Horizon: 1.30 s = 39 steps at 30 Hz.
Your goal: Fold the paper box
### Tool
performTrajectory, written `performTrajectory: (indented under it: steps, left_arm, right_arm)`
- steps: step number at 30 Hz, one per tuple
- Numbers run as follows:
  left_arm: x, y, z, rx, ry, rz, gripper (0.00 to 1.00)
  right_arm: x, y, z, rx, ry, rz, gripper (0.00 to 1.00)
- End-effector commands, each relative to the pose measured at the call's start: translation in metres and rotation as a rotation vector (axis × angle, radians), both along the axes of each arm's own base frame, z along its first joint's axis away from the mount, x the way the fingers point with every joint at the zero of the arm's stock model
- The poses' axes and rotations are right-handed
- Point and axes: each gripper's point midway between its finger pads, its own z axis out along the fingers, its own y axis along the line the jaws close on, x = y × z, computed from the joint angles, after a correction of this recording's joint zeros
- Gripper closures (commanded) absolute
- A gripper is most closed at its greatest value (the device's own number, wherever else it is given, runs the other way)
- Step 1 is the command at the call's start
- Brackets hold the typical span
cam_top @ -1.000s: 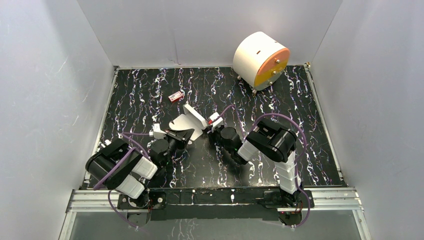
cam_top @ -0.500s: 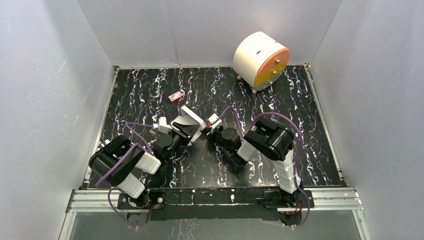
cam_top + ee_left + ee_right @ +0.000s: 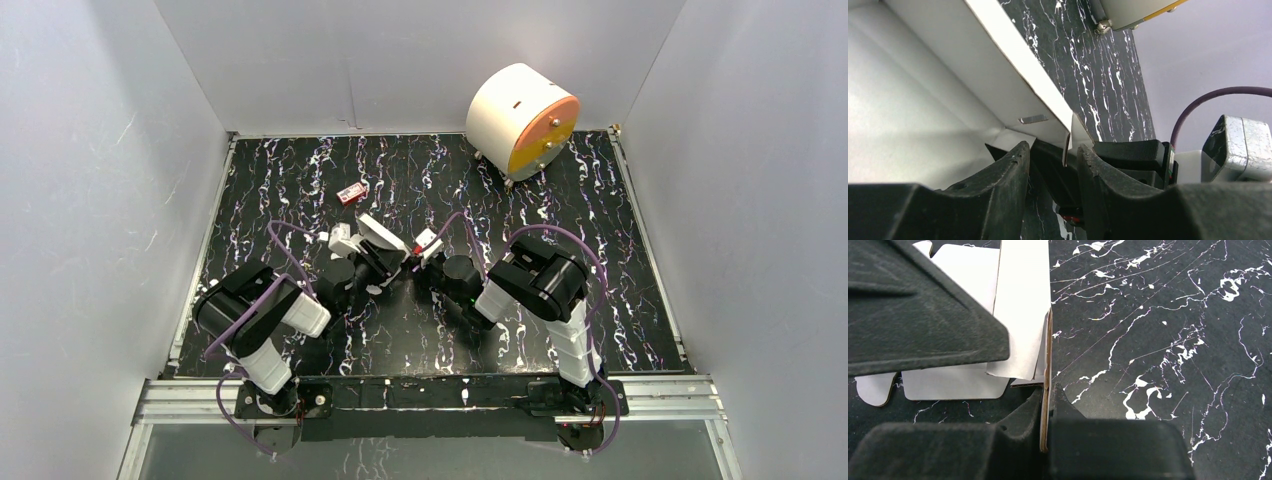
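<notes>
One paper box (image 3: pixel 1020 300): right end effector (image 3: pixel 1046 392) tight on its edge, left end effector (image 3: pixel 1050 152) nearer than before, spread.

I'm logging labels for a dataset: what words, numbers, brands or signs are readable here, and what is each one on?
No text can be read in any view.
paper box: plain white on the faces that show, no print.
small red item: a pale patch that may be a label, too small to read.
white cylinder with an orange face: no lettering visible.
</notes>
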Motion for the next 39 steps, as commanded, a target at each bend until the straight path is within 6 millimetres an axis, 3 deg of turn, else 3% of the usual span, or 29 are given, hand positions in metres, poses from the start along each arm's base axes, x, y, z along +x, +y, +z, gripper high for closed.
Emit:
performTrajectory:
  steps: [1,13,23,29,39]
  left_arm:
    - [0.014,-0.002,0.014,0.111,-0.129,-0.02,0.64]
    - [0.014,-0.007,0.001,0.289,-0.241,-0.108,0.76]
    - [0.026,-0.008,0.016,0.449,-0.453,-0.109,0.99]
    - [0.03,-0.006,0.016,0.597,-0.591,-0.097,1.0]
    - [0.052,0.018,0.009,0.694,-0.566,0.069,1.0]
  right_arm:
    - [-0.006,0.005,-0.004,-0.02,0.026,0.044,1.0]
    - [-0.009,0.008,-0.004,-0.015,0.037,0.066,1.0]
    - [-0.012,0.01,-0.004,-0.016,0.043,0.089,1.0]
    - [-0.019,0.014,-0.002,-0.011,0.048,0.133,1.0]
    - [-0.026,0.018,-0.001,-0.016,0.052,0.182,1.0]
